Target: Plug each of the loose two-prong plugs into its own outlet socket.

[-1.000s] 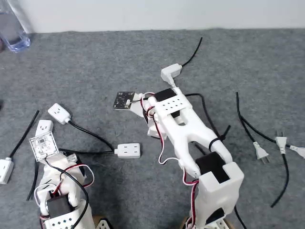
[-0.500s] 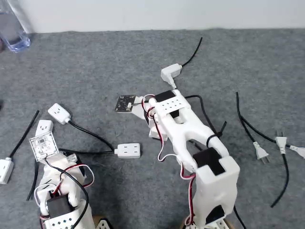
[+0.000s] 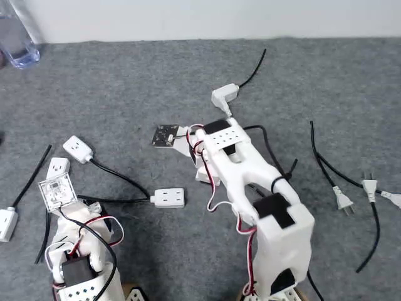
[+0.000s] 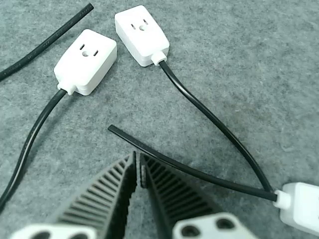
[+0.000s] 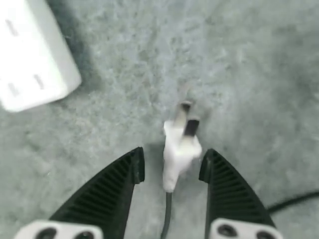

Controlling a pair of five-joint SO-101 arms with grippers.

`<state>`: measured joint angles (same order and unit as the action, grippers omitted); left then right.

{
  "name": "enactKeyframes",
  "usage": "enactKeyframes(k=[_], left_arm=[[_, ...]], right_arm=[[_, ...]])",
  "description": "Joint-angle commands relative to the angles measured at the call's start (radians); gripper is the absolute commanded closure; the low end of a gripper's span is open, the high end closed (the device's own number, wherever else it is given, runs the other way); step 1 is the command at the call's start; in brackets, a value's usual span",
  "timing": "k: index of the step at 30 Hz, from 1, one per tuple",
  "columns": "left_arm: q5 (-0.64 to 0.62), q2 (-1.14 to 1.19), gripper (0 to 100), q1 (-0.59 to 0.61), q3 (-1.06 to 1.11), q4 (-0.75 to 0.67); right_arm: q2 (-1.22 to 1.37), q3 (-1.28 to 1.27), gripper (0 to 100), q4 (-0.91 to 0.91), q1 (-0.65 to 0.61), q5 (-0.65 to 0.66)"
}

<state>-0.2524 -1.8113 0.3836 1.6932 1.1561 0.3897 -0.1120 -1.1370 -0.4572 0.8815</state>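
Sockets sit at the left of the grey bench [image 3: 125,75]: a first white socket [image 4: 85,60] and a second socket [image 4: 141,34] lie side by side, each on a black cord. Near them the left pincer [image 4: 137,172] hangs over a loose cord end [image 4: 112,129], fingers almost touching, gripping nothing. Farther right lies a third socket [image 3: 169,197]. The right pincer [image 5: 172,164] is spread wide around a white two-prong plug [image 5: 180,144], not clamping it. At the far right lie a loose plug [image 3: 342,199] and another plug [image 3: 369,186].
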Motion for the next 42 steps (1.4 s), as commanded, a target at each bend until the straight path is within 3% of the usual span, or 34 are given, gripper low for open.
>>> enactKeyframes(k=[1,5,10,14,23,32,42], left_arm=[[0.006,-0.012,99,-0.002,-0.010,0.002],[0.006,-0.012,99,-0.003,-0.010,0.002],[0.006,-0.012,99,-0.005,-0.010,0.002],[0.006,-0.012,99,-0.006,-0.010,0.002],[0.006,-0.012,99,-0.006,-0.010,0.002],[0.006,-0.012,99,-0.006,-0.010,0.002],[0.006,-0.012,99,-0.006,-0.010,0.002]], right_arm=[[0.025,0.026,82.4,0.071,-0.005,-0.008],[0.031,0.026,99.8,0.084,0.001,0.068],[0.013,0.031,98.6,0.004,0.041,0.091],[-0.076,0.037,98.9,-0.162,0.039,0.201],[-0.309,0.097,99.0,-0.668,0.022,0.588],[-0.285,0.141,98.9,-0.659,-0.015,0.549],[-0.035,0.546,98.9,-0.661,0.117,0.482]])
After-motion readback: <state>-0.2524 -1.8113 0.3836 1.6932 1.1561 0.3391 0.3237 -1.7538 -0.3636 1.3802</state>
